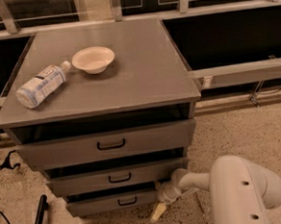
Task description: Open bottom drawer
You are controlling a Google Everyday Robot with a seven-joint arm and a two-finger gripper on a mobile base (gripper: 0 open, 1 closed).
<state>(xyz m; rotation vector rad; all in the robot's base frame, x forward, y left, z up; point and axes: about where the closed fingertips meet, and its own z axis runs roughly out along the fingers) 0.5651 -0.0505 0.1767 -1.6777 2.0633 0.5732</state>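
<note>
The grey cabinet (143,80) has three flat drawer fronts, each with a small black bar handle. The bottom drawer (103,204) is the lowest one; it stands out a little from the cabinet, with a dark gap above its front. Its handle (127,200) is free. My gripper (161,203) is at the right end of the bottom drawer's front, low near the floor, on the end of my white arm (242,193) reaching in from the right. The middle drawer (118,177) and top drawer (109,145) also stand slightly out.
On the cabinet top lie a plastic water bottle (41,85) on its side and a white bowl (93,58). A black stand leg (38,221) and cable are on the speckled floor at the left. Dark windows with metal rails run behind.
</note>
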